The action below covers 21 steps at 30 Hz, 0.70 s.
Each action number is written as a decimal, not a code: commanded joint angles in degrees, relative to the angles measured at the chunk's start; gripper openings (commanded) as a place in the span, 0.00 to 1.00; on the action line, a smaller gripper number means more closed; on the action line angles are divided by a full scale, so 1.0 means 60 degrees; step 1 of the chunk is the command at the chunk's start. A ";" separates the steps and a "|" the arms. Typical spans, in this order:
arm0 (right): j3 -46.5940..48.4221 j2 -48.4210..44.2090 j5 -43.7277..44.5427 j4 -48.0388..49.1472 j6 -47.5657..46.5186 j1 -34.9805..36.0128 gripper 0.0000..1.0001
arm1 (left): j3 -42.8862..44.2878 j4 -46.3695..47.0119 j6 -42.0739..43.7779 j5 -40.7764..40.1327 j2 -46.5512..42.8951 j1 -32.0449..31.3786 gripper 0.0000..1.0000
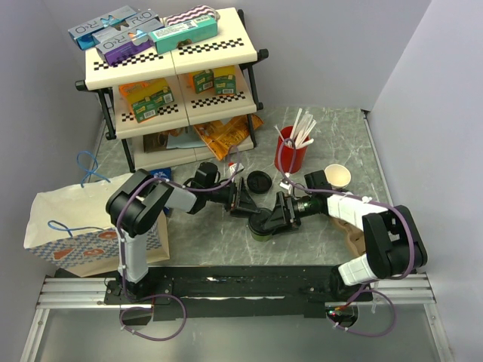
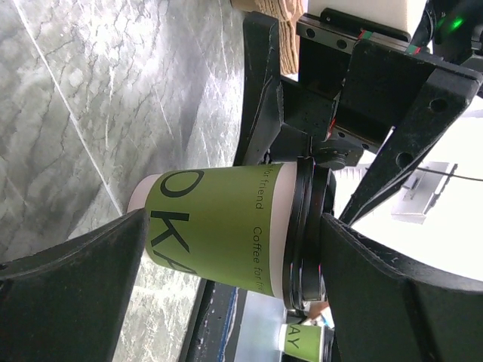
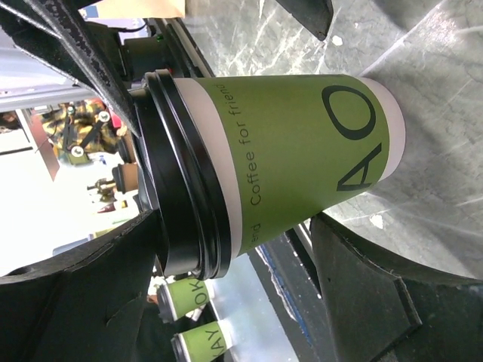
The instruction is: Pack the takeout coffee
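The takeout coffee, a small green paper cup (image 1: 261,234) with its black lid (image 1: 264,223) on, stands on the marble table near the middle front. It fills the left wrist view (image 2: 219,226) and the right wrist view (image 3: 302,151). My right gripper (image 1: 278,215) is rolled on its side, right against the cup. Its jaws are wide apart, one finger (image 3: 113,286) by the lid (image 3: 177,173) and the other (image 3: 370,279) by the base. My left gripper (image 1: 243,200) is open, just left of the cup, and frames it from base to lid (image 2: 304,226).
A spare black lid (image 1: 259,182) lies just behind the cup. The red cup of white sticks (image 1: 290,153) and an open white cup (image 1: 337,176) stand at the back right. A paper bag (image 1: 90,222) lies at the left, a stocked shelf (image 1: 173,75) behind, brown cardboard (image 1: 355,235) at right.
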 commanded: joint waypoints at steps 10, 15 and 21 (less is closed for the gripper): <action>-0.0702 -0.1269 0.2093 0.0631 -0.1411 0.0879 0.86 | -0.0196 -0.2541 0.1846 -0.2794 0.0947 -0.0123 0.93; -0.1288 -0.2691 0.1523 0.1308 -0.1117 0.0879 0.89 | 0.0477 -0.2850 0.2506 -0.2516 0.0538 -0.0138 0.94; -0.0982 -0.3381 0.1213 0.0768 -0.1409 0.0850 0.95 | 0.1093 -0.2381 0.2755 -0.1432 -0.0121 -0.0109 0.98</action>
